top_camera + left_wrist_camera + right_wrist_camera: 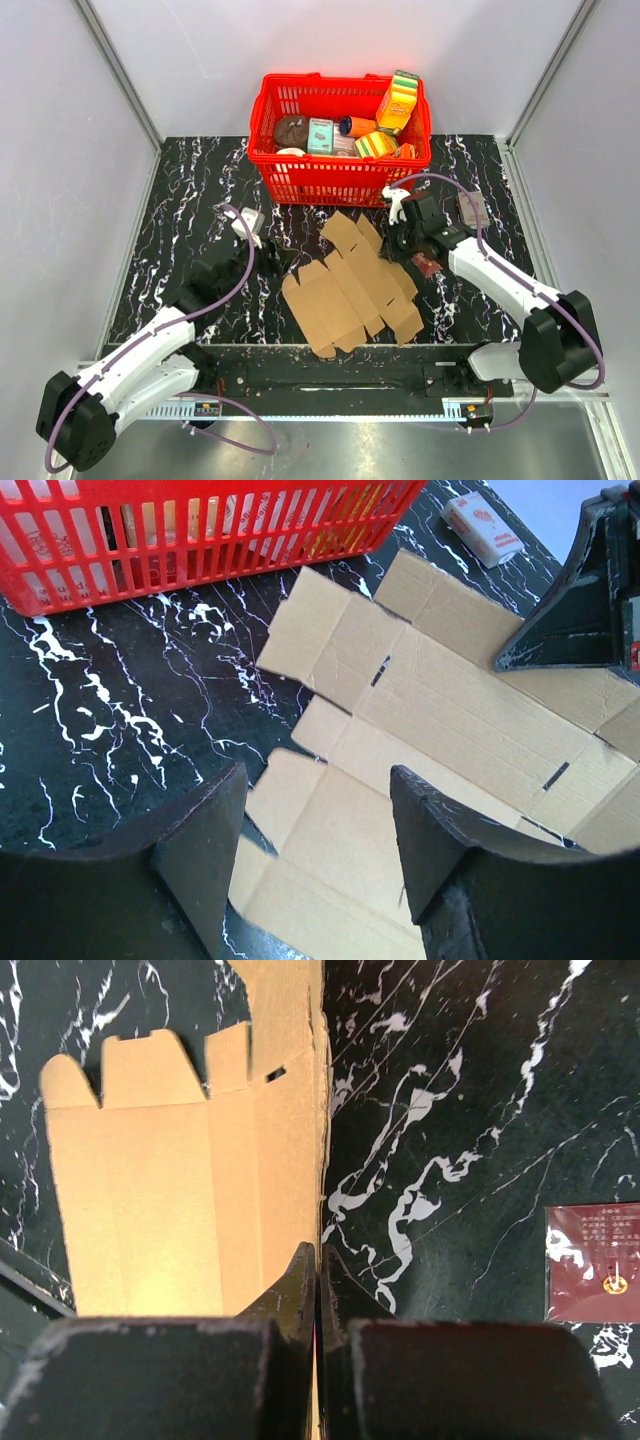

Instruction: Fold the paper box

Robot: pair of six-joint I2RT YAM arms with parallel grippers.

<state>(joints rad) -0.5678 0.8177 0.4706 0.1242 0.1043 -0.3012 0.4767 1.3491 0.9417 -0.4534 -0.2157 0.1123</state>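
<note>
The right gripper (318, 1260) pinches the edge of a flat brown corrugated cardboard sheet (170, 1200); a small dark-red packet (592, 1264) lies well apart.

Red basket (330, 182), packed — red packet (592, 1263) on marble table (190, 195).

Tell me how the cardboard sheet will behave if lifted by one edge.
The paper box is thin corrugated sheet, so probably light and stiff within each panel. Its creases and flaps will likely hinge and droop if lifted by the edge the right gripper pinches. Lying flat, it may slide if pushed.
</note>
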